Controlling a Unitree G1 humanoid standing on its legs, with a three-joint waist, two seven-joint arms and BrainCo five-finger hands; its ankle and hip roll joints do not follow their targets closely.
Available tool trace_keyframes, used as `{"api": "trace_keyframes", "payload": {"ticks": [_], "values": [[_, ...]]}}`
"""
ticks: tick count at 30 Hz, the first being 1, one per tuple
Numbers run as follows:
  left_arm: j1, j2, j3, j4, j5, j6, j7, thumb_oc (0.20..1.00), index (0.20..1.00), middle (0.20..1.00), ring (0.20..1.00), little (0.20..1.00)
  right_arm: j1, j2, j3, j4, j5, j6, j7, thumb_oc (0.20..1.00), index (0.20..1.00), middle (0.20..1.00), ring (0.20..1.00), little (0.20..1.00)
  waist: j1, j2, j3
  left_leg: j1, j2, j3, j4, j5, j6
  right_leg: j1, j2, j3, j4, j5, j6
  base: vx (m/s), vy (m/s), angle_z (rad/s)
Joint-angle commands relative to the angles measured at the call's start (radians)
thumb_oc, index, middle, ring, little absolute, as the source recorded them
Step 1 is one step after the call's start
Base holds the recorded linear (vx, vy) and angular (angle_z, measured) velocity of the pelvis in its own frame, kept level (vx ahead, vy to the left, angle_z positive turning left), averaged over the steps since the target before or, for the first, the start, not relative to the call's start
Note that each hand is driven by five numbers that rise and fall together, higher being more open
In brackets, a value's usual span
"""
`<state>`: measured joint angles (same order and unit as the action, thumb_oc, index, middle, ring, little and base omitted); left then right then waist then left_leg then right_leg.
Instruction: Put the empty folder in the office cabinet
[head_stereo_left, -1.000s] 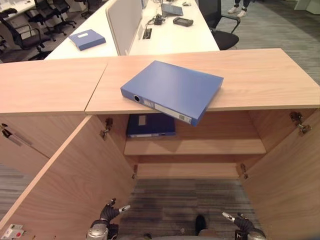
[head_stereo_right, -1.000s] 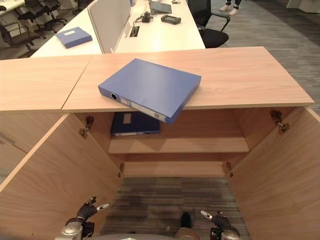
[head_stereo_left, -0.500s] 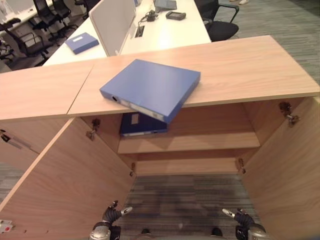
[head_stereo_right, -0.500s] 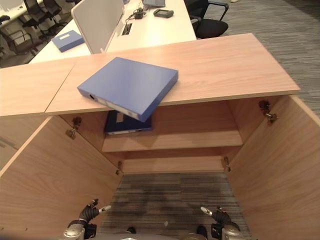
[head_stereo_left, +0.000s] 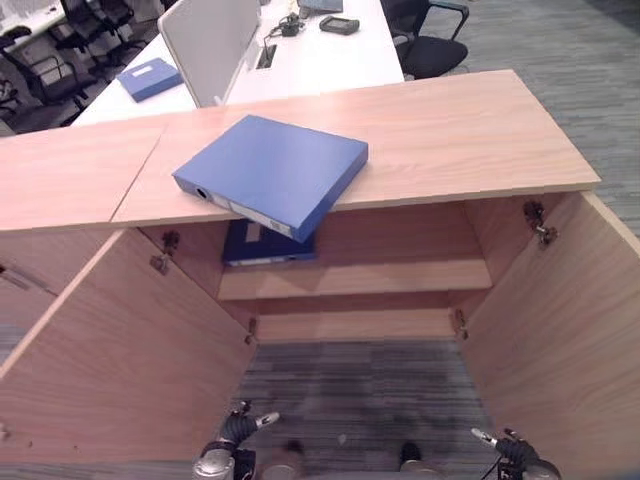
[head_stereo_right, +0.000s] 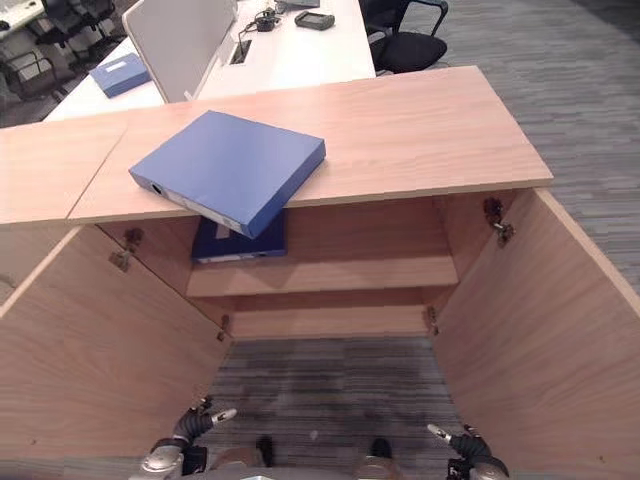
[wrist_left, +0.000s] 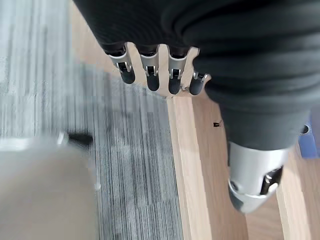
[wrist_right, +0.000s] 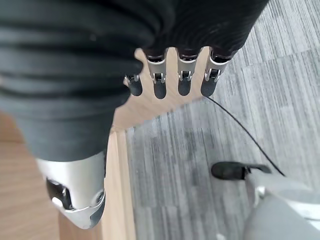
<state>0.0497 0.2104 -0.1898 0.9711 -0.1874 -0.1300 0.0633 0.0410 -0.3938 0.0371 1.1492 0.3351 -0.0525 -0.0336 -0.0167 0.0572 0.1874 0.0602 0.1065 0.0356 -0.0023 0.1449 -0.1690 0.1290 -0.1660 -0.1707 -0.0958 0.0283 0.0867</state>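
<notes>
Left hand (head_stereo_left: 236, 432) low at 7 o'clock, fingers slack, holding nothing. Right hand (head_stereo_left: 510, 450) low at 5 o'clock, fingers likewise loose, empty. Both right at front of open cabinet (head_stereo_left: 370, 275). Blue folder (head_stereo_left: 272, 172) flat on cabinet top toward 11 o'clock, corner overhanging front edge. Second blue folder (head_stereo_left: 268, 248) on upper shelf directly beneath. Third blue folder (head_stereo_left: 149, 78) on far white desk (head_stereo_left: 330, 62).

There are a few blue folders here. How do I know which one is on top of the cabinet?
Find the long wooden cabinet top above the two open doors. The blue folder lies flat on it, left of the middle, turned askew, one corner sticking out over the front edge. Another blue folder sits on the shelf right below, and a smaller one lies on the white desk behind.
</notes>
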Motion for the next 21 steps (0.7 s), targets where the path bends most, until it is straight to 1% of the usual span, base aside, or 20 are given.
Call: {"api": "trace_keyframes", "payload": {"ticks": [1, 3, 4, 5, 6, 7, 12, 16, 17, 18, 19, 20, 21], "values": [[-0.035, 0.066, 0.017, -0.025, 0.007, -0.024, -0.002, 1.0, 1.0, 1.0, 1.0, 1.0, -0.046, 0.027, -0.007, 0.017, 0.047, -0.019, 0.003, 1.0, 1.0, 1.0, 1.0, 1.0, 0.029, -0.04, 0.002, -0.005, -0.023, -0.022, 0.063, -0.19, 0.043, 0.037, 0.037, 0.013, 0.032, -0.081, 0.03, 0.05, 0.023, 0.0], [-0.034, 0.068, 0.015, -0.029, 0.009, -0.025, -0.002, 1.0, 1.0, 1.0, 1.0, 1.0, -0.042, 0.034, -0.009, 0.016, 0.05, -0.018, 0.002, 1.0, 1.0, 1.0, 1.0, 1.0, 0.026, -0.04, -0.002, 0.008, -0.018, -0.019, 0.04, -0.183, 0.044, 0.039, 0.035, 0.014, 0.035, -0.08, 0.032, 0.06, 0.047, -0.02], [-0.03, 0.075, 0.014, -0.04, 0.014, -0.025, -0.003, 1.0, 1.0, 1.0, 1.0, 1.0, -0.037, 0.044, -0.005, 0.012, 0.05, -0.017, 0.004, 1.0, 1.0, 1.0, 1.0, 1.0, 0.024, -0.038, -0.012, 0.039, -0.012, -0.016, -0.012, -0.175, 0.048, 0.039, 0.036, 0.021, 0.046, -0.083, 0.034, 0.07, 0.054, -0.02], [-0.03, 0.075, 0.014, -0.04, 0.014, -0.025, -0.003, 1.0, 1.0, 1.0, 1.0, 1.0, -0.037, 0.044, -0.005, 0.012, 0.05, -0.017, 0.004, 1.0, 1.0, 1.0, 1.0, 1.0, 0.024, -0.038, -0.012, 0.039, -0.012, -0.016, -0.012, -0.175, 0.048, 0.039, 0.036, 0.021, 0.046, -0.083, 0.034, 0.08, 0.072, -0.11], [-0.033, 0.082, 0.012, -0.056, 0.025, -0.025, -0.003, 1.0, 1.0, 1.0, 1.0, 1.0, -0.033, 0.053, 0.005, 0.01, 0.039, -0.013, 0.01, 1.0, 1.0, 1.0, 1.0, 1.0, 0.024, -0.034, -0.021, 0.068, -0.01, -0.014, -0.058, -0.164, 0.05, 0.037, 0.039, 0.025, 0.051, -0.086, 0.037, 0.04, 0.059, -0.15], [-0.033, 0.084, 0.012, -0.061, 0.029, -0.025, -0.003, 1.0, 1.0, 1.0, 1.0, 1.0, -0.031, 0.056, 0.01, 0.008, 0.033, -0.012, 0.012, 1.0, 1.0, 1.0, 1.0, 1.0, 0.025, -0.033, -0.024, 0.074, -0.01, -0.011, -0.069, -0.162, 0.05, 0.038, 0.039, 0.025, 0.051, -0.086, 0.039, 0.04, 0.059, -0.1], [-0.04, 0.1, 0.012, -0.093, 0.042, -0.027, 0.004, 1.0, 1.0, 1.0, 1.0, 1.0, -0.031, 0.065, 0.017, 0.003, 0.027, -0.009, 0.012, 1.0, 1.0, 1.0, 1.0, 1.0, 0.026, -0.036, -0.033, 0.082, -0.009, -0.009, -0.085, -0.163, 0.05, 0.043, 0.037, 0.023, 0.038, -0.08, 0.047, 0.01, 0.034, 0.0], [-0.039, 0.131, 0.021, -0.184, 0.065, -0.035, 0.02, 1.0, 1.0, 1.0, 1.0, 1.0, -0.035, 0.068, 0.02, 0.0, 0.015, -0.01, 0.011, 1.0, 1.0, 1.0, 1.0, 1.0, 0.036, -0.045, -0.039, 0.089, -0.012, -0.005, -0.085, -0.174, 0.053, 0.05, 0.03, 0.025, 0.021, -0.068, 0.06, 0.0, 0.026, 0.0], [-0.031, 0.172, 0.034, -0.299, 0.12, -0.044, 0.044, 1.0, 1.0, 1.0, 1.0, 1.0, -0.037, 0.067, 0.015, -0.01, 0.013, -0.01, 0.01, 1.0, 1.0, 1.0, 1.0, 1.0, 0.042, -0.049, -0.041, 0.092, -0.013, -0.004, -0.085, -0.178, 0.054, 0.053, 0.027, 0.026, 0.019, -0.067, 0.065, 0.0, 0.0, 0.0], [-0.026, 0.19, 0.044, -0.346, 0.153, -0.044, 0.058, 1.0, 1.0, 1.0, 1.0, 1.0, -0.035, 0.068, 0.013, -0.014, 0.012, -0.012, 0.01, 1.0, 1.0, 1.0, 1.0, 1.0, 0.044, -0.051, -0.042, 0.093, -0.013, -0.004, -0.085, -0.18, 0.054, 0.054, 0.026, 0.026, 0.018, -0.067, 0.066, 0.0, 0.0, 0.0], [-0.015, 0.24, 0.07, -0.46, 0.24, -0.046, 0.111, 1.0, 1.0, 1.0, 1.0, 1.0, -0.029, 0.074, 0.006, -0.023, 0.011, -0.02, 0.004, 1.0, 1.0, 1.0, 1.0, 1.0, 0.049, -0.054, -0.043, 0.094, -0.013, -0.005, -0.085, -0.182, 0.053, 0.055, 0.024, 0.023, 0.017, -0.067, 0.068, 0.0, 0.0, 0.0], [-0.009, 0.268, 0.084, -0.522, 0.304, -0.046, 0.15, 1.0, 1.0, 1.0, 1.0, 1.0, -0.025, 0.081, 0.003, -0.026, 0.009, -0.029, -0.006, 1.0, 1.0, 1.0, 1.0, 1.0, 0.053, -0.059, -0.046, 0.092, -0.014, -0.006, -0.085, -0.183, 0.053, 0.054, 0.023, 0.021, 0.016, -0.066, 0.071, -0.03, -0.011, -0.02], [0.001, 0.3, 0.106, -0.619, 0.409, -0.059, 0.209, 1.0, 1.0, 1.0, 1.0, 1.0, -0.019, 0.093, -0.002, -0.026, 0.004, -0.043, -0.021, 1.0, 1.0, 1.0, 1.0, 1.0, 0.059, -0.064, -0.047, 0.085, -0.015, -0.008, -0.085, -0.175, 0.053, 0.05, 0.021, 0.02, 0.015, -0.059, 0.072, 0.0, 0.0, 0.0]]}}
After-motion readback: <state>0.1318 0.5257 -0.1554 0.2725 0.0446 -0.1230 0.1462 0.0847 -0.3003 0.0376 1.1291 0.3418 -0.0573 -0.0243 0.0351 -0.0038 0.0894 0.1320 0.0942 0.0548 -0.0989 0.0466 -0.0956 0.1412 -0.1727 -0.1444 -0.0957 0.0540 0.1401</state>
